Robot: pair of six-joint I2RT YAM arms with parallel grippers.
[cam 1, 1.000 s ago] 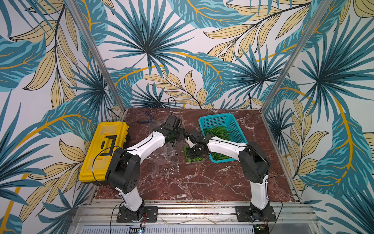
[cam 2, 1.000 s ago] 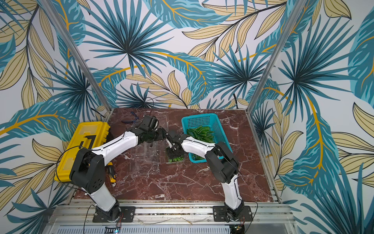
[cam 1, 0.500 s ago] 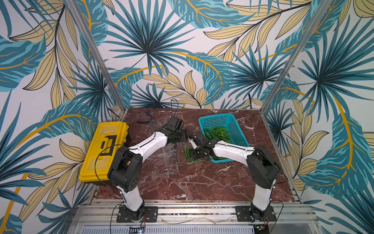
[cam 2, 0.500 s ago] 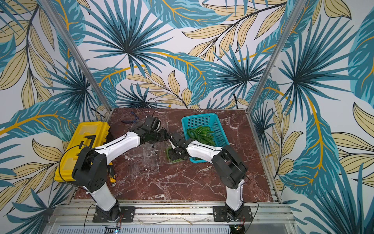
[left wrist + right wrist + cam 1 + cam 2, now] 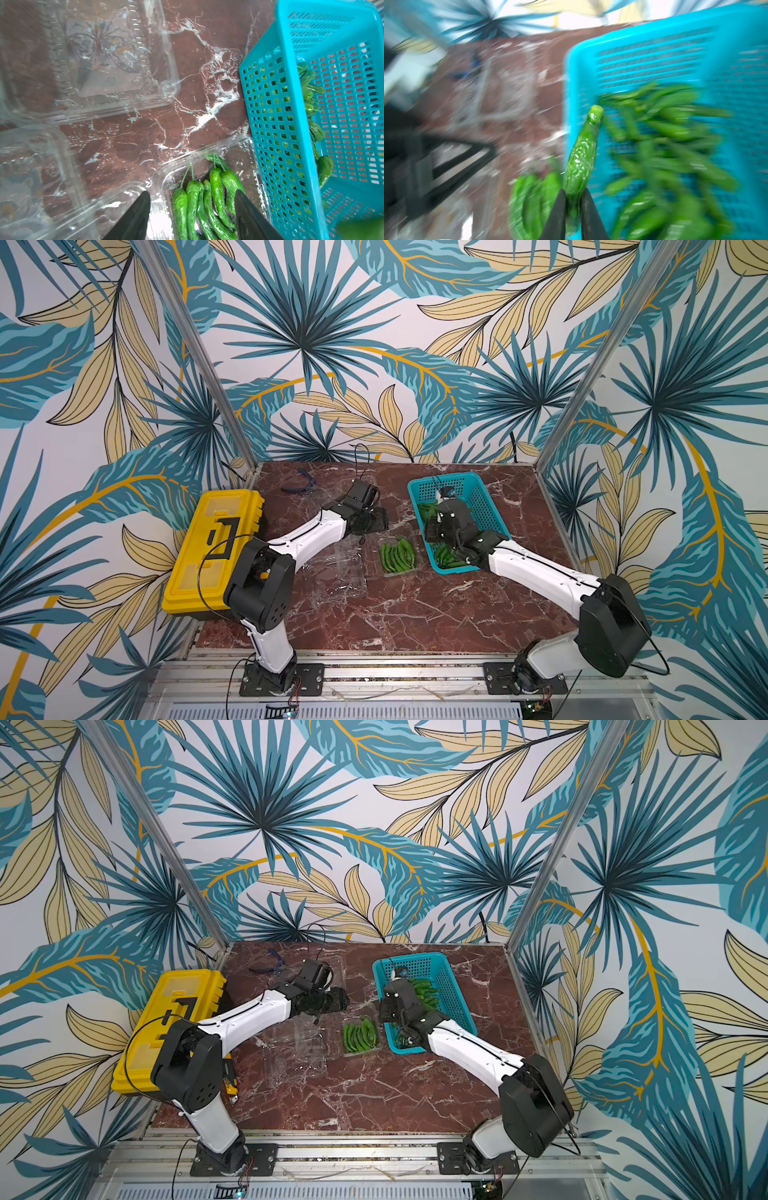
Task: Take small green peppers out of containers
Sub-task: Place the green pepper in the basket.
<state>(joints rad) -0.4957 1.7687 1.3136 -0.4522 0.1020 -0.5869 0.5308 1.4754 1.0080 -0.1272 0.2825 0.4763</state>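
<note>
The right gripper [image 5: 573,195], clamped on one pepper [image 5: 581,158], holds it at the teal basket [image 5: 654,41] edge. This looks like the drop-off step, and the next move calls for release inside. The left gripper [image 5: 192,193] hangs open over the peppers [image 5: 216,199] in the container [image 5: 207,150].

Peppers [image 5: 397,558]: glossy bright green. Basket [image 5: 487,509]: teal, perforated grid. Toolbox [image 5: 191,576]: yellow, black handle. Tabletop [image 5: 415,614]: red-brown marble, white veining. Containers [image 5: 93,62]: clear. Walls [image 5: 307,335]: teal-and-tan leaf print on white
</note>
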